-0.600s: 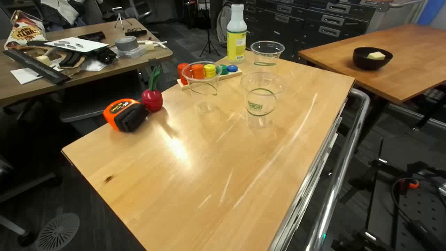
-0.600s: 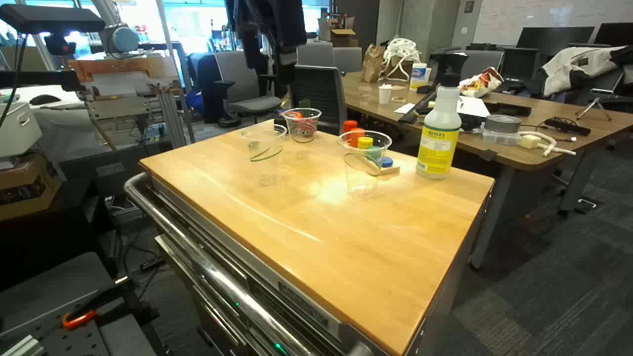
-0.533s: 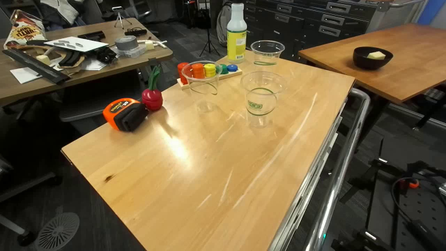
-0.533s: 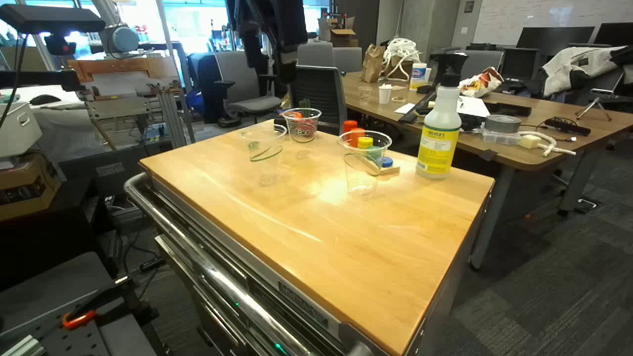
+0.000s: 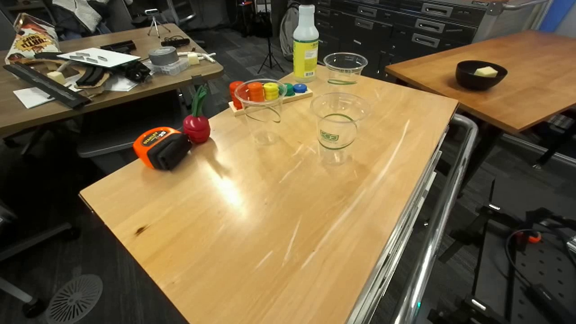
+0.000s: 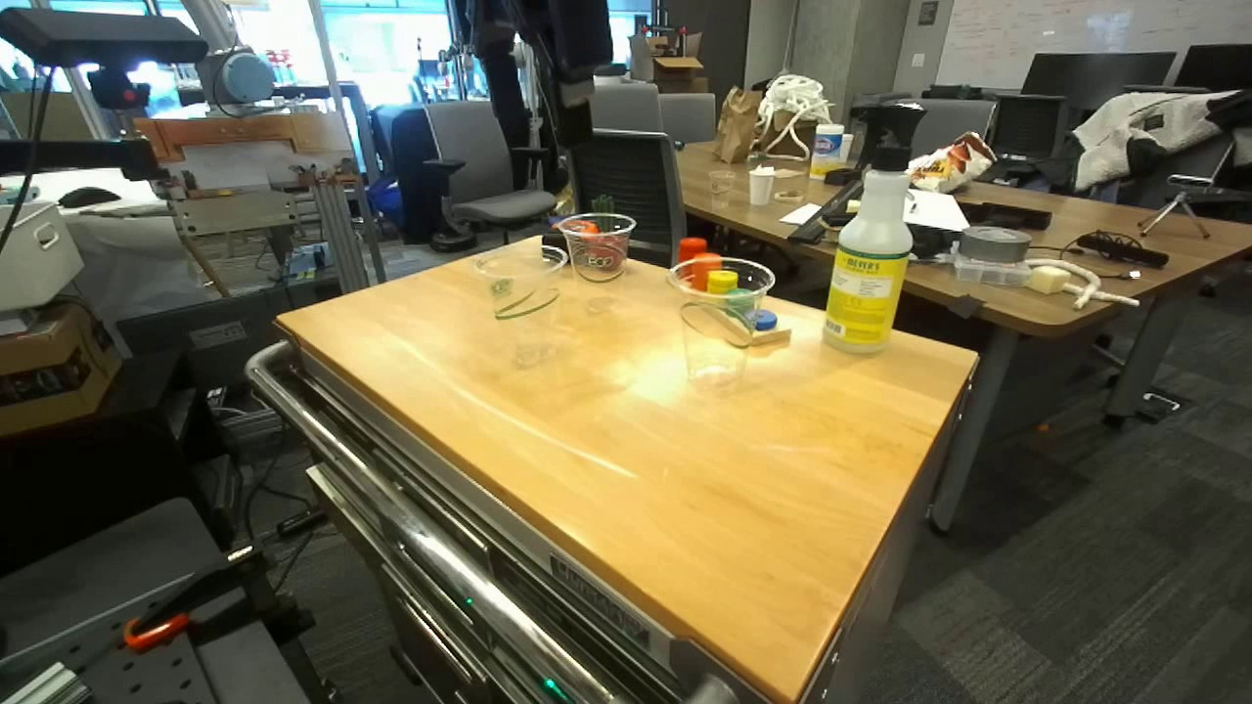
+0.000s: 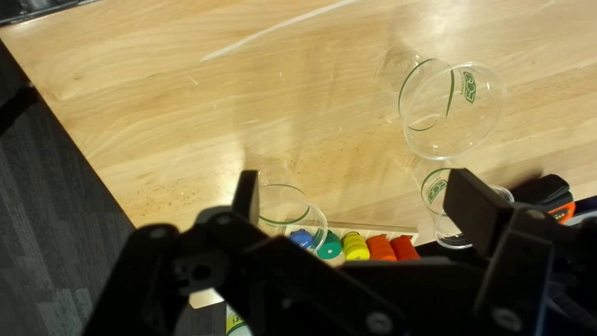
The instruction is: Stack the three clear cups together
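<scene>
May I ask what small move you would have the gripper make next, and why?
I would probably shift the open gripper to centre it over the clear cup nearest the yellow-labelled bottle: the wrist view shows that cup off-centre between the spread jaws, and all three cups stand separately, none nested.

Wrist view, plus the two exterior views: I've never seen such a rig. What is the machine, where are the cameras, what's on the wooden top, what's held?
This is a robot: its gripper shows at the bottom of the wrist view, taken by a camera on its wrist. Both exterior views come from cameras outside the robot. On the wooden top are three clear cups, upright and apart, plus a bottle, a disc toy, what looks like a toy radish and a tape measure. The gripper is open and holds nothing.
</scene>
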